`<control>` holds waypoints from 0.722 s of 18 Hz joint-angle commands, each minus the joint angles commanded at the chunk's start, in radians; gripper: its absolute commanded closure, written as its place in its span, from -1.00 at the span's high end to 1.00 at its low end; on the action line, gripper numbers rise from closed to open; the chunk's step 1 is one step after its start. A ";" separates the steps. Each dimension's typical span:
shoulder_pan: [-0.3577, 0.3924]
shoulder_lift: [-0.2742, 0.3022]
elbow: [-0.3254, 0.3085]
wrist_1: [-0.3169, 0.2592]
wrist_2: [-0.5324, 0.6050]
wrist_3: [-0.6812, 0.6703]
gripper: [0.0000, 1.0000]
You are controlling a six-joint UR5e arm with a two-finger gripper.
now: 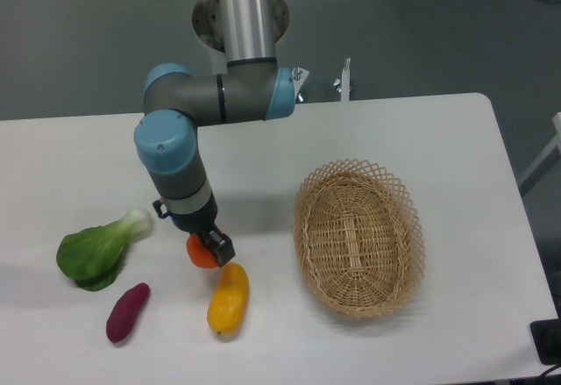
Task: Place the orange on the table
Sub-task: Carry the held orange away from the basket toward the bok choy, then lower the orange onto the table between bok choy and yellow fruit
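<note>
The orange point(201, 254) is a small round orange-red fruit, held in my gripper point(205, 247), which is shut on it. It hangs low over the white table point(263, 174), left of centre, just above the upper end of the elongated yellow-orange vegetable point(228, 298). Whether the orange touches the tabletop I cannot tell. The gripper's black fingers cover part of the fruit.
An oval wicker basket point(358, 236) stands to the right with nothing in it. A green leafy bok choy point(98, 248) lies at the left, and a purple sweet potato point(127, 312) lies below it near the front edge.
</note>
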 joint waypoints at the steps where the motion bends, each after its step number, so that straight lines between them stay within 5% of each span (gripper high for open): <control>1: -0.002 0.000 -0.009 0.000 0.000 0.003 0.57; 13: -0.014 -0.032 -0.011 0.003 0.000 0.002 0.68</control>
